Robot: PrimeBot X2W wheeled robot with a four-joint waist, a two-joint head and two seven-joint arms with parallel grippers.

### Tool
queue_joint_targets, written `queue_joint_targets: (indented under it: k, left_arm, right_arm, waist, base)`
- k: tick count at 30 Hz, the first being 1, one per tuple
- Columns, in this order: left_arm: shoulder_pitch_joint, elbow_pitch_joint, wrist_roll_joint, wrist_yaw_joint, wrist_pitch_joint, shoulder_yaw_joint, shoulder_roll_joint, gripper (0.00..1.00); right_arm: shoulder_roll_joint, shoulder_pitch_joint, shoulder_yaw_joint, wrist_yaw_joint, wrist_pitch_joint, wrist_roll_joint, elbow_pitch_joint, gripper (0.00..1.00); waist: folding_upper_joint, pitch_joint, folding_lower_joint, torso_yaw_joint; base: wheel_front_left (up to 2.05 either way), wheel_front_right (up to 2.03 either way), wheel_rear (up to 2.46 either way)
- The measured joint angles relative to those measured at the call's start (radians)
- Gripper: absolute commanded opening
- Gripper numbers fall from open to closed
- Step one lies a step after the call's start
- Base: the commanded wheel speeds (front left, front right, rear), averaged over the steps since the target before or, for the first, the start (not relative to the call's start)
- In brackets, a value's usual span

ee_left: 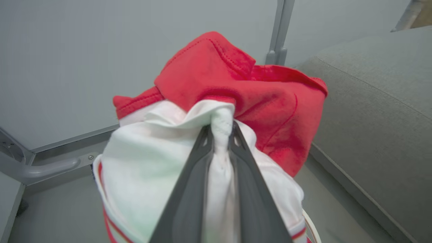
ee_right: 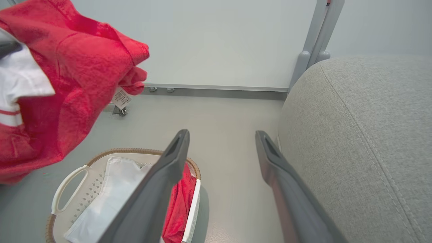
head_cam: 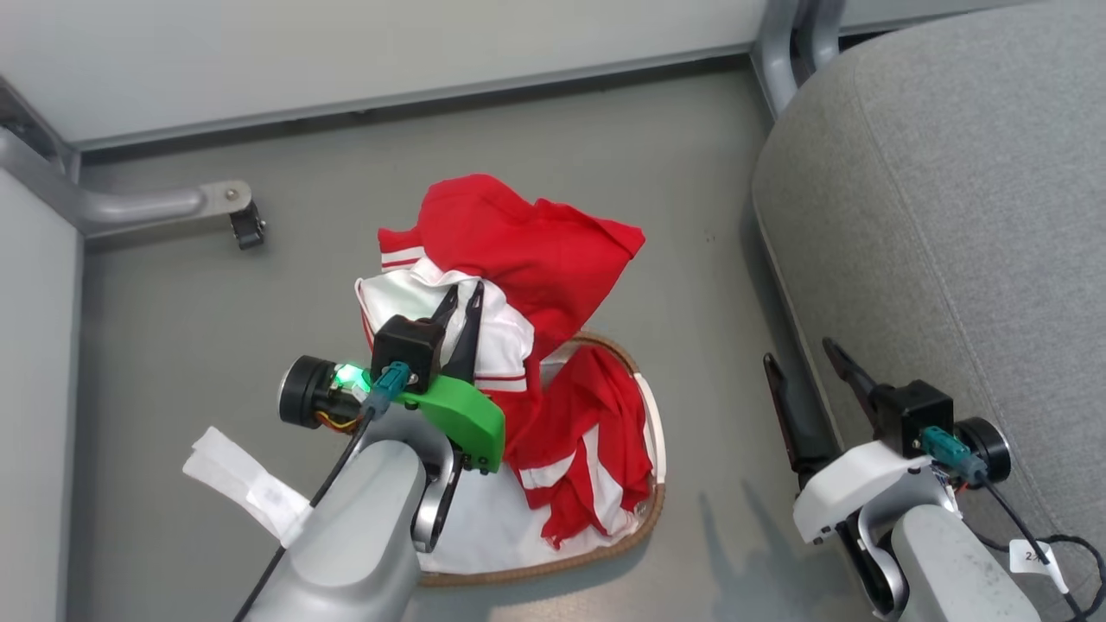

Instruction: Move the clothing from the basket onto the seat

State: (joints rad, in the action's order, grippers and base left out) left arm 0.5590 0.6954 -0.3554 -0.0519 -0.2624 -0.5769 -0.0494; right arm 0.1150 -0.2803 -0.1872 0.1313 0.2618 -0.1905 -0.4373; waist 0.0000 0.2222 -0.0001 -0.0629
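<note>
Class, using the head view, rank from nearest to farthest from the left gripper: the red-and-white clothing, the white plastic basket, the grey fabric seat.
1. Red-and-white clothing, pinched in the left gripper.
2. White plastic basket, just below.
3. Grey fabric seat, far right.

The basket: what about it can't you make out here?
- Head view: the left gripper and its arm hide the left side of the basket; the held clothing covers its far rim.
- Right wrist view: the bottom edge cuts off its near end; one finger of the right gripper crosses its middle.
</note>
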Motion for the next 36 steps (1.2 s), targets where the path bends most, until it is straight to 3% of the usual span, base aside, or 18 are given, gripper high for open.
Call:
queue_joint_targets:
  k: [14, 20, 25, 28, 36]
  left_arm:
    - [-0.059, -0.265, -0.008, -0.001, -0.002, 0.050, 0.000, 0.00]
    - [-0.064, -0.305, -0.011, -0.001, -0.002, 0.031, 0.000, 0.00]
    - [-0.064, -0.327, -0.030, -0.007, -0.002, 0.000, 0.000, 0.00]
    - [-0.062, -0.341, -0.063, -0.012, -0.002, -0.043, 0.000, 0.00]
    - [-0.057, -0.366, -0.137, -0.036, -0.002, -0.138, -0.001, 0.00]
  right_arm:
    - [-0.006, 0.075, -0.066, 0.000, 0.000, -0.012, -0.003, 1.00]
    - [0.016, 0.058, -0.249, 0.000, 0.000, -0.092, 0.097, 1.00]
    - [0.051, -0.045, -0.402, 0.000, 0.000, -0.145, 0.139, 1.00]
    - [0.052, -0.137, -0.486, 0.000, 0.000, -0.176, 0.123, 1.00]
    - [0.004, -0.248, -0.555, 0.000, 0.001, -0.211, 0.013, 1.00]
  waist:
    - [0.0000, -0.149, 0.0000, 0.027]
    - [0.0000, -0.148, 0.0000, 0.042]
    - [0.0000, -0.139, 0.0000, 0.062]
    - [0.0000, -0.135, 0.0000, 0.089]
    - [0.0000, -0.126, 0.0000, 0.154]
  base:
    - [0.00, 0.00, 0.00]
    - [0.00, 0.00, 0.00]
    - [0.00, 0.00, 0.00]
    - [0.00, 0.00, 0.00]
    - [0.00, 0.00, 0.00]
